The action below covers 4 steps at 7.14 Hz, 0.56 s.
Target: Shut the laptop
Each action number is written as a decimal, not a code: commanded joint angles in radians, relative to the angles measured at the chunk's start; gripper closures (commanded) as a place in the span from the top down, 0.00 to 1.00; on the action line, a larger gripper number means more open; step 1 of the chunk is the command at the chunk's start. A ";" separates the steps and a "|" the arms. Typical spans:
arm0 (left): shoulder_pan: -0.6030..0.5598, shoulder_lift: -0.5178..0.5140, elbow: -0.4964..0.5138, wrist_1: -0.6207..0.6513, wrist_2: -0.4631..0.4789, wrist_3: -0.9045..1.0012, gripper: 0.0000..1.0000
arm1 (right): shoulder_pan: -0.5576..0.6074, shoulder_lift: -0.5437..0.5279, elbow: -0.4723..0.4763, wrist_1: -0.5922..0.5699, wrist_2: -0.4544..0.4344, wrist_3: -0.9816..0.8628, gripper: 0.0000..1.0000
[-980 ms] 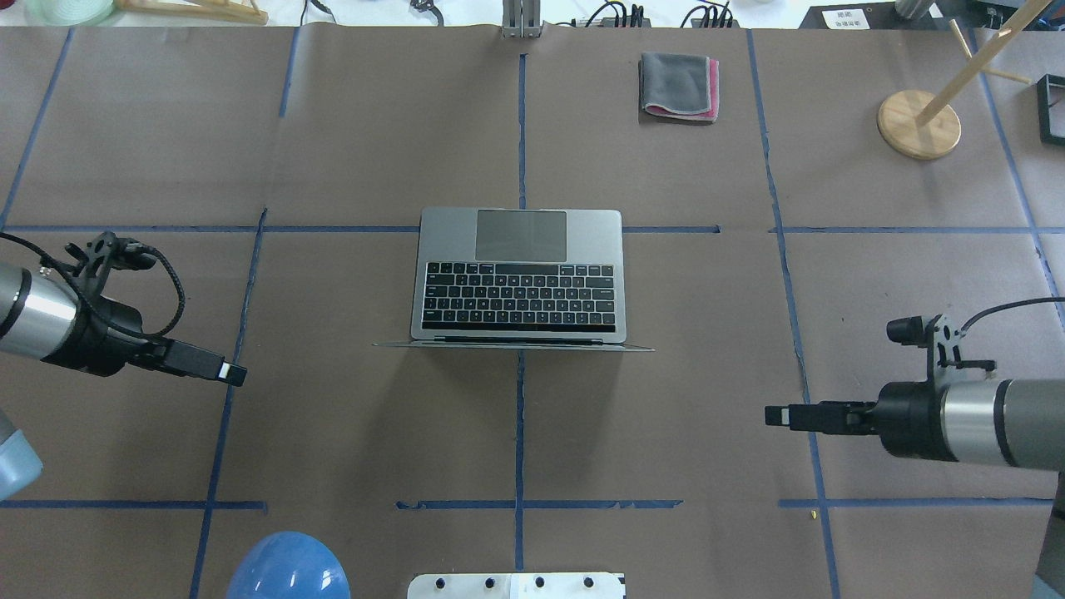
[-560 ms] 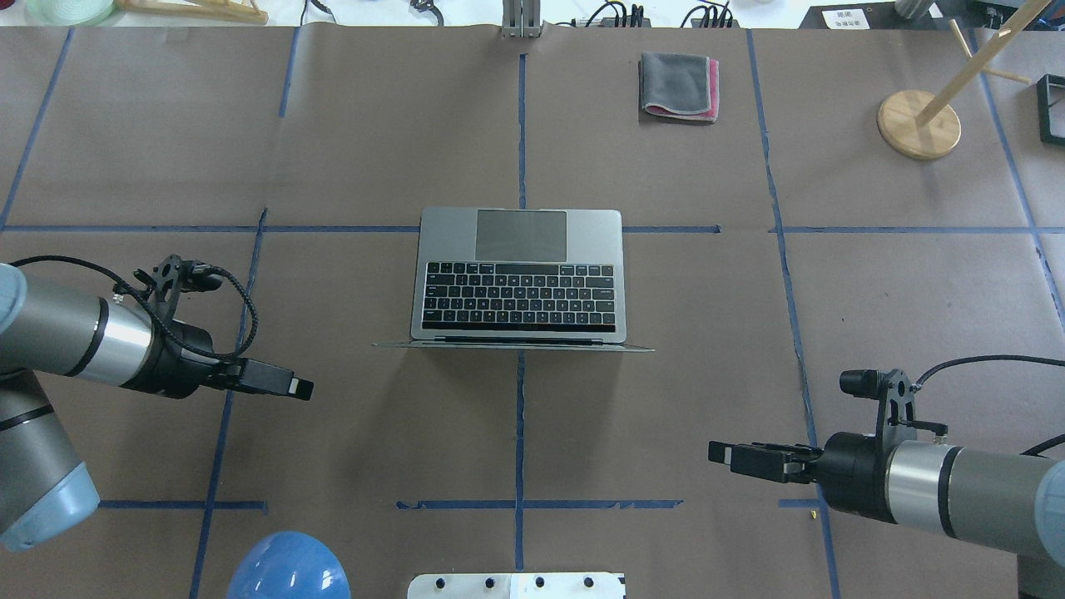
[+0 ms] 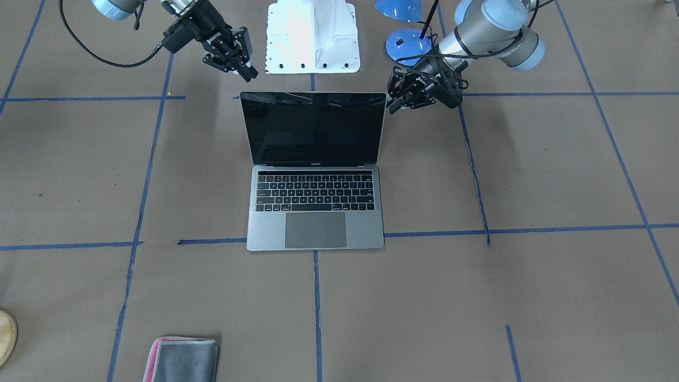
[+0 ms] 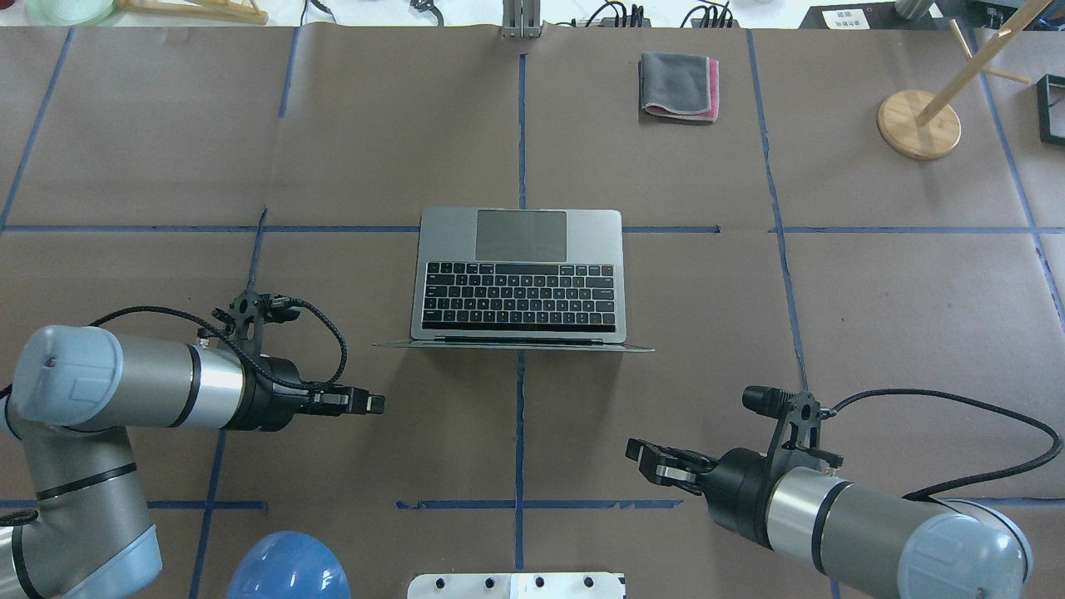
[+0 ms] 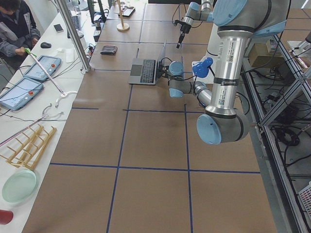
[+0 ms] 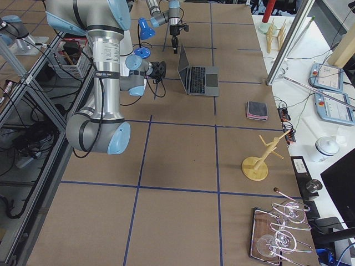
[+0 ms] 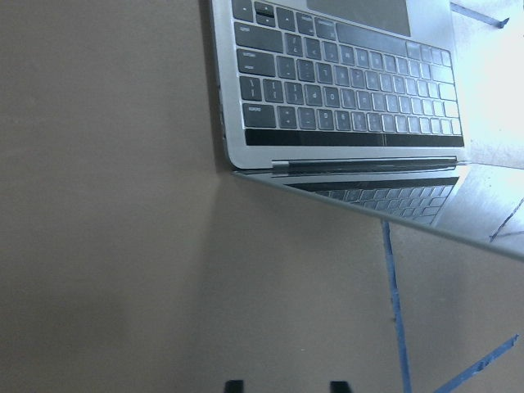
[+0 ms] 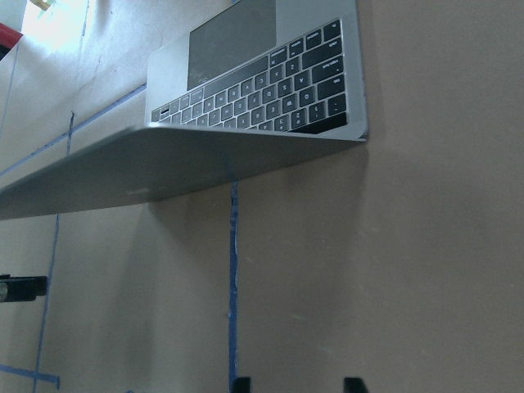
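Observation:
The space-grey laptop (image 4: 516,283) stands open in the middle of the table, keyboard facing away from me and its lid roughly upright; the black screen (image 3: 314,129) shows in the front view. My left gripper (image 4: 376,404) is open and empty, low behind the lid's left side, and its wrist view shows the hinge and keyboard (image 7: 344,90). My right gripper (image 4: 645,462) is open and empty, behind the lid's right end and farther back; its wrist view shows the lid's back (image 8: 147,168). Neither gripper touches the laptop.
A folded grey cloth with a pink edge (image 4: 678,86) lies at the far side. A wooden stand (image 4: 918,123) is at the far right. A blue dome (image 4: 287,567) and the white base plate (image 4: 516,585) sit at the near edge.
Both arms have swung inward and back towards my base, so both grippers now sit behind the laptop's lid. The laptop has not moved and its lid stands as before.

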 commanded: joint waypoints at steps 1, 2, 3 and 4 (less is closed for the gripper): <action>0.007 -0.054 0.002 0.002 0.057 -0.058 0.00 | -0.007 0.088 -0.003 -0.100 -0.036 0.019 0.02; 0.007 -0.059 0.004 0.003 0.057 -0.060 0.00 | -0.005 0.102 -0.003 -0.140 -0.039 0.039 0.01; 0.007 -0.065 -0.001 0.003 0.054 -0.064 0.00 | 0.007 0.116 -0.004 -0.151 -0.039 0.043 0.01; 0.006 -0.068 -0.004 0.005 0.054 -0.064 0.00 | 0.019 0.119 -0.004 -0.152 -0.039 0.045 0.01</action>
